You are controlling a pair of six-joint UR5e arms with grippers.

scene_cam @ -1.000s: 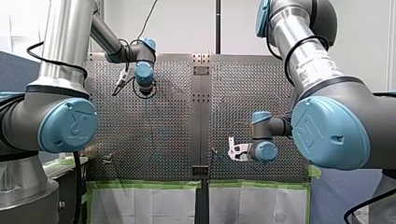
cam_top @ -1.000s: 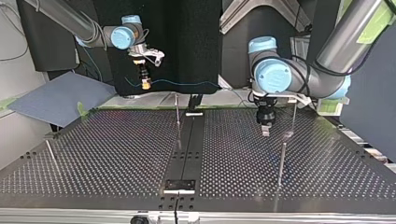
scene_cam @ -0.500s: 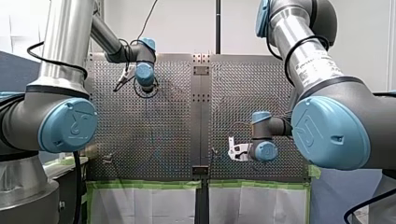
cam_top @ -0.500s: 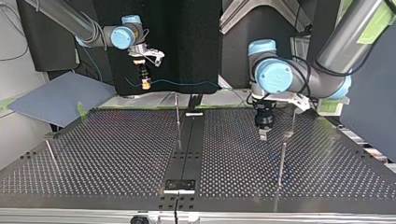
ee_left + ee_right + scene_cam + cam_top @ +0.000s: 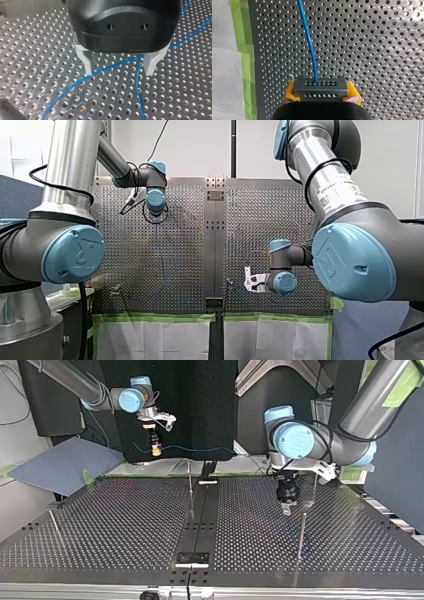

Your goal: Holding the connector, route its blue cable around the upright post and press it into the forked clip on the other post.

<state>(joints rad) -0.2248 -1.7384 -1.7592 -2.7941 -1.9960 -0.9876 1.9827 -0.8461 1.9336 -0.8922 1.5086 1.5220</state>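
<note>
Now my right arm's jaws are closed, yellow pads [image 5: 290, 91] on the grey connector [image 5: 321, 86], held raised over the counter [image 5: 125, 525] at the top view's far left; the blue cable [image 5: 309, 42] leaves it over the holes; my left arm's jaws stand open, pale fingers [image 5: 86, 60] astride the slack cable on the counter; within one second they moved nearer the upright post [image 5: 301, 532], while the right ones stayed; I judge the routing is not yet begun.
</note>
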